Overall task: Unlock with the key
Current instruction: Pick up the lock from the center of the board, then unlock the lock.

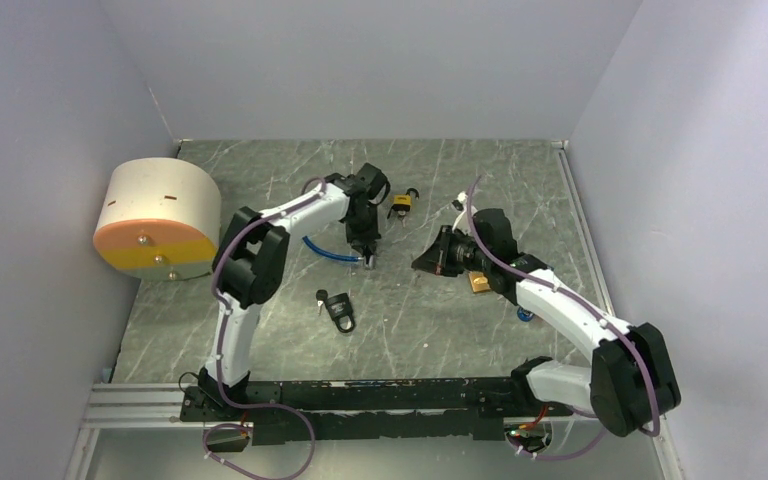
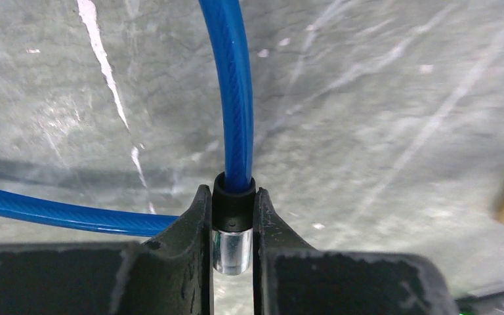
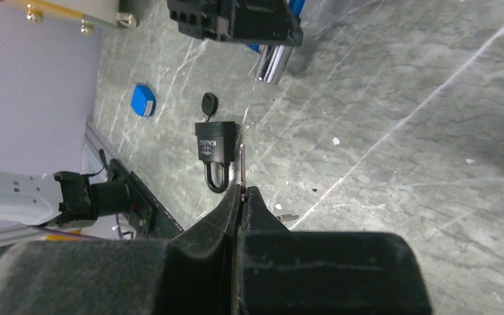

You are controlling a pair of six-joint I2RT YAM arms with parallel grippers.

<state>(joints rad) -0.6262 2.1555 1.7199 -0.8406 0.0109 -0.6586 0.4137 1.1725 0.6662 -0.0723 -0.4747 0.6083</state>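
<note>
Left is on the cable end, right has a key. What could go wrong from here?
1. The right gripper pinches the key edge-on, with only a thin sliver showing past its tips. It could twist or slip when pushed in.
2. The left gripper holds the blue cable by its end plug alone, so the curved loop may pull it out of line.
3. Neither wrist view clearly shows the keyhole, so lining up may be blind.
</note>
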